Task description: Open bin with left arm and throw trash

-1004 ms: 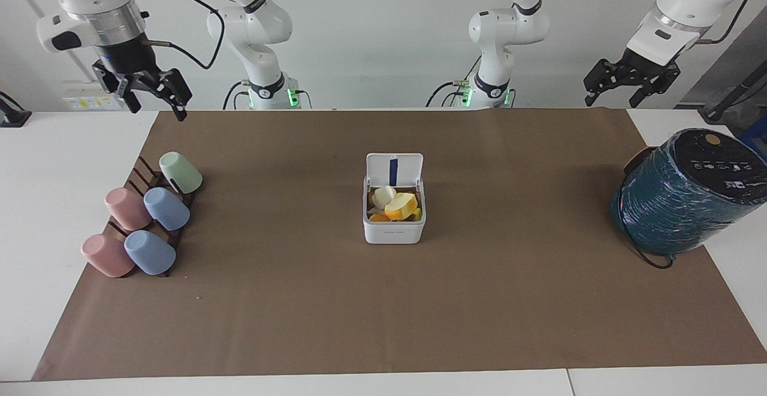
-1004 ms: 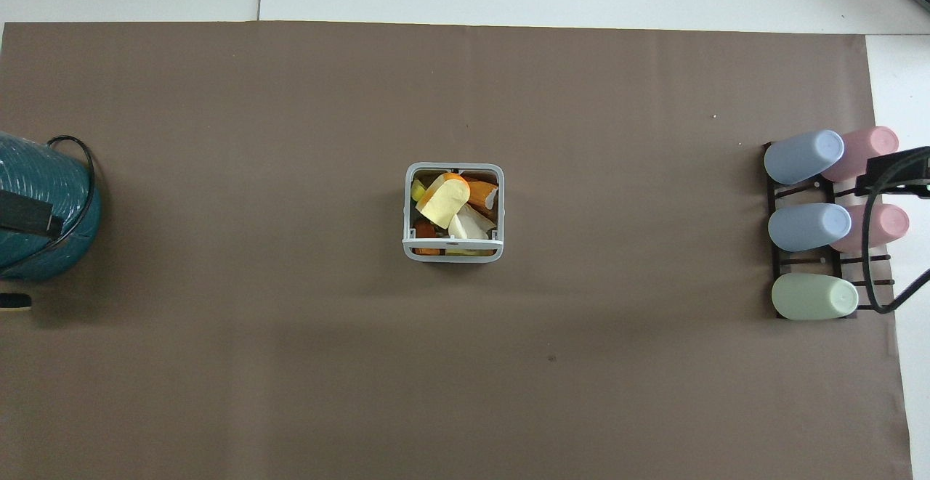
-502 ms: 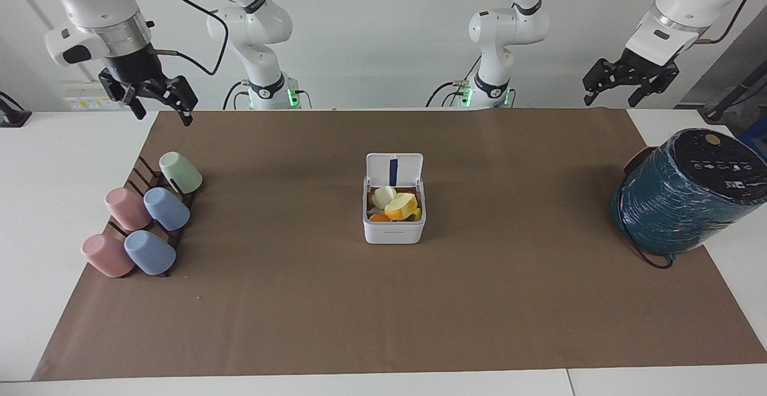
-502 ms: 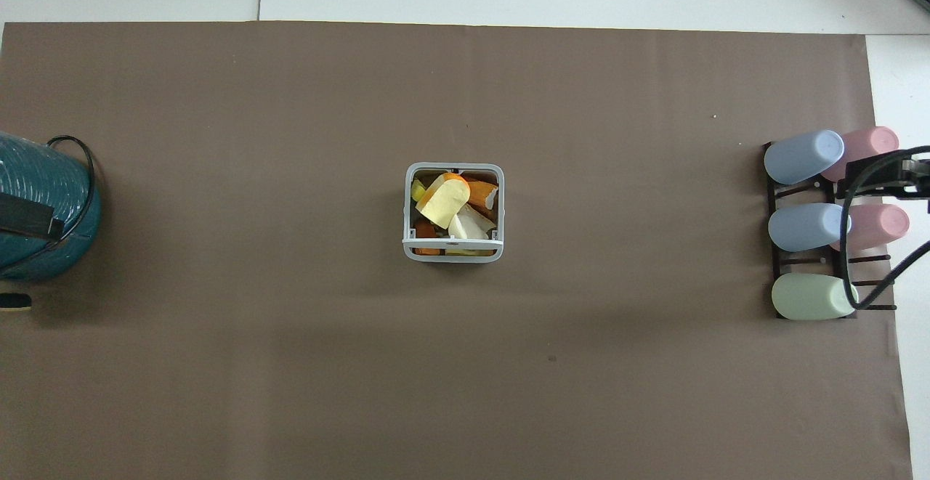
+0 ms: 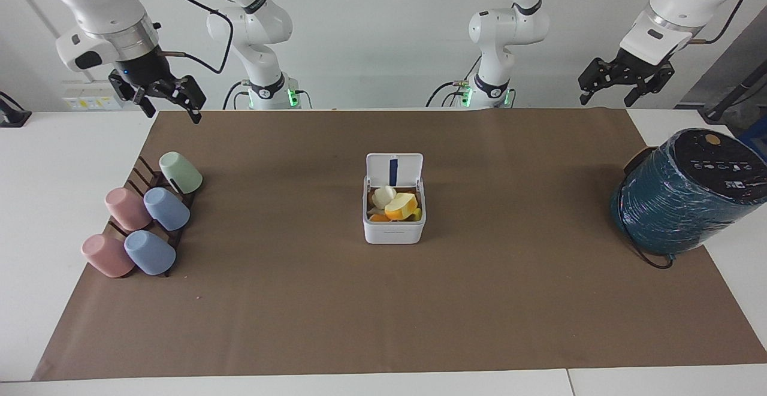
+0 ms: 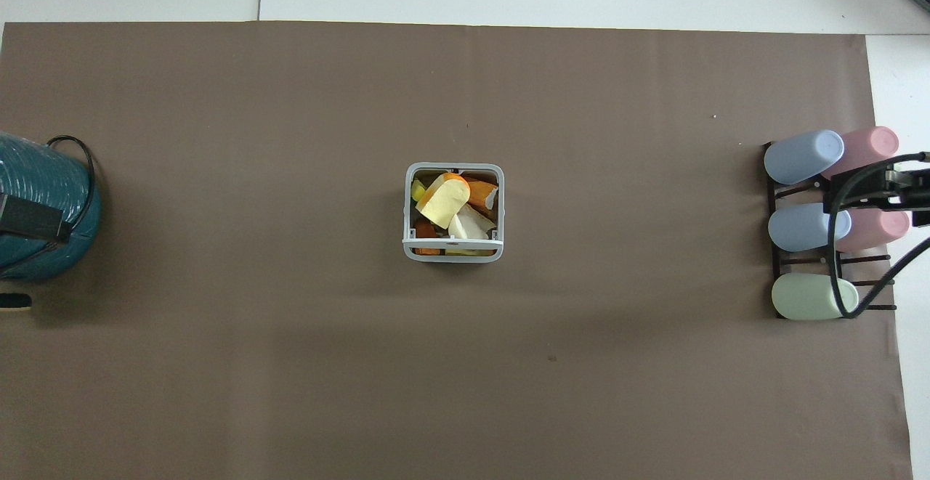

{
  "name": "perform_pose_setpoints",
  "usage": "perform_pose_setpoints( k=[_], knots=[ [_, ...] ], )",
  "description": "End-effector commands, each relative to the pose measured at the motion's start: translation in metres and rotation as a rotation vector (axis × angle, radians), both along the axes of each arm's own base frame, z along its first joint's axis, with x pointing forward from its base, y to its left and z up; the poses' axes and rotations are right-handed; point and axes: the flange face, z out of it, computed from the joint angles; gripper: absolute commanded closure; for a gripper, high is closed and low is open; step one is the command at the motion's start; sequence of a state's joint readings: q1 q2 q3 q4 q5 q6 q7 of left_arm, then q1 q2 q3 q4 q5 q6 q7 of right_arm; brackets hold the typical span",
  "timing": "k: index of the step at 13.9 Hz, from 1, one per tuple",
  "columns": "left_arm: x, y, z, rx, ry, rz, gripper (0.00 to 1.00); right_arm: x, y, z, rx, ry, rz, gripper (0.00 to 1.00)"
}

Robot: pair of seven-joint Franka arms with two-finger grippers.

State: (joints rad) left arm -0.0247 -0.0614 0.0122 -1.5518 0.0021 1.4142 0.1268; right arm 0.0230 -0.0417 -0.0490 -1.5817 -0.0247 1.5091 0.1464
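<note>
The right gripper [image 5: 169, 99] hung with fingers apart over the table's side edge, above the cup rack [image 5: 139, 216]; over the last second it had drifted toward the middle of the table. The left gripper [image 5: 620, 83], also spread and empty, had stayed almost still near the teal wrapped cylinder [image 5: 683, 195]. Both stood well apart from the bin [image 5: 393, 228], which sat mid-table between them, lid [image 5: 393, 169] upright. Inside lay the trash [image 6: 445, 202]: yellow, orange and white pieces of cut fruit. Judged: work just starting, arms moving in.
</note>
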Motion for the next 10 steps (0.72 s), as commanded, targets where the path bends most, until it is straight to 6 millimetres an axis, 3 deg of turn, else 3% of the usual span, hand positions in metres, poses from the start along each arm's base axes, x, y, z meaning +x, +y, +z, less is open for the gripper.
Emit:
perform_pose_setpoints(
  k=[1,10],
  knots=[
    [-0.0083,-0.0016,0.0003,0.021,-0.001,-0.012,0.0,-0.0015,0.002,-0.0023,0.01,0.014,0.024,0.0],
    [-0.0093,-0.0015,0.0007,0.021,0.002,-0.012,0.0,-0.0062,0.0059,0.0046,0.024,0.004,0.027,0.0]
  ],
)
